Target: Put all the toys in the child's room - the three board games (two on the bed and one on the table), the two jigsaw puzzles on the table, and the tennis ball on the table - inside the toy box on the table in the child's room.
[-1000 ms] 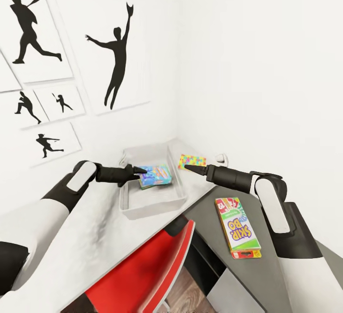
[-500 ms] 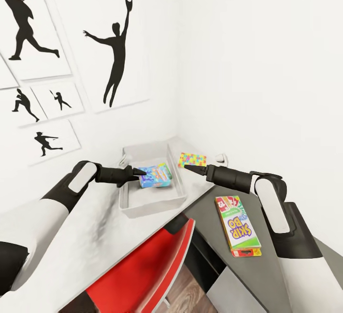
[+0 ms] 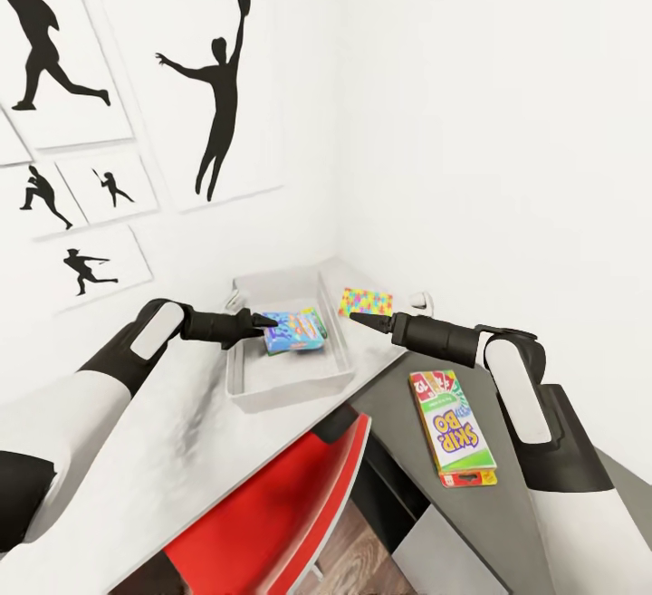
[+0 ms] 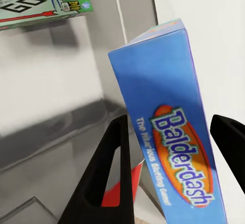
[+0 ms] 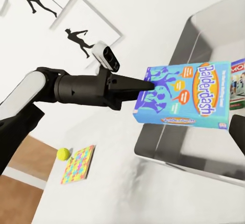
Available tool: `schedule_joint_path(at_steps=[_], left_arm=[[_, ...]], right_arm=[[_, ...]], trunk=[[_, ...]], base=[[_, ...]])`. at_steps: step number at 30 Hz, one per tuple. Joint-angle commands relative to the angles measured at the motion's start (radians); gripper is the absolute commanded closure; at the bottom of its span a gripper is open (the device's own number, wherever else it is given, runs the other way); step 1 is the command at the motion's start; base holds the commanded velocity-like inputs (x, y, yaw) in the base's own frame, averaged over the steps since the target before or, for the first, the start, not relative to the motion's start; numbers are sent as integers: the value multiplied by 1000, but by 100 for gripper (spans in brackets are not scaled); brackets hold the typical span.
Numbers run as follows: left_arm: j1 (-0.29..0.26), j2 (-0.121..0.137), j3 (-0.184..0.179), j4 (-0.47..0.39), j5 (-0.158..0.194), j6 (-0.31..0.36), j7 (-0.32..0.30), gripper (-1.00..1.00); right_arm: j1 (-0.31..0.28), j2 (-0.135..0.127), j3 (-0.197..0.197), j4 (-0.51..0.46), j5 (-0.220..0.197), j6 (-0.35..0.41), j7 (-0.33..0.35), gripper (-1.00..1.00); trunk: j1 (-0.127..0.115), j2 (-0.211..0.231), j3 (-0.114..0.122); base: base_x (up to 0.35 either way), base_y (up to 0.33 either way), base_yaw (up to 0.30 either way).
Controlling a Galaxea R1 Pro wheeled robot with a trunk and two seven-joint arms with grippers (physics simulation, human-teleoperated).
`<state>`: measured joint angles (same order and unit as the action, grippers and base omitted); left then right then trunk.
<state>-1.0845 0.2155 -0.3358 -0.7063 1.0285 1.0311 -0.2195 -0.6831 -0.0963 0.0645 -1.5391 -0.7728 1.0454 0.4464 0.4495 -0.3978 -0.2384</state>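
Note:
My left gripper (image 3: 265, 321) is shut on one end of the blue "Balderdash" board game (image 3: 294, 331), holding it tilted in the air over the light grey toy box (image 3: 285, 393). In the left wrist view the blue game (image 4: 168, 132) stands between the two fingers (image 4: 109, 173). A green-edged game box (image 4: 46, 1) lies flat inside the toy box (image 4: 61, 81). My right gripper (image 3: 355, 316) hovers open and empty beside a jigsaw puzzle (image 3: 366, 302). The SKIP-BO game (image 3: 451, 427) lies on the lower dark cabinet. The jigsaw puzzle (image 5: 77, 163) and the tennis ball (image 5: 64, 154) rest on the table.
The pale table (image 3: 181, 450) runs along a white wall hung with black silhouette pictures (image 3: 217, 106). A red chair (image 3: 272, 504) is tucked under the table's front edge. The dark grey cabinet (image 3: 398, 414) stands lower, to the right.
The whole picture has shifted slightly, so the camera moved. My left gripper has risen a little with the blue game still over the toy box. The right arm has held still.

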Motion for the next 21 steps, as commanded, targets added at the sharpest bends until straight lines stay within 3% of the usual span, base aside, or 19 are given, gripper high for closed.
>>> schedule_joint_path(at_steps=[1,21], left_arm=[[-3,0,-4,0,-8,0,-11,100],[-10,-7,-7,1,-8,0,-11,100]], right_arm=[[-1,0,0,0,9,2,9,-100],[-1,0,0,-1,9,2,9,-100]], trunk=[[1,-2,-3],[1,-2,-35]], base=[[0,0,0],[0,0,0]])
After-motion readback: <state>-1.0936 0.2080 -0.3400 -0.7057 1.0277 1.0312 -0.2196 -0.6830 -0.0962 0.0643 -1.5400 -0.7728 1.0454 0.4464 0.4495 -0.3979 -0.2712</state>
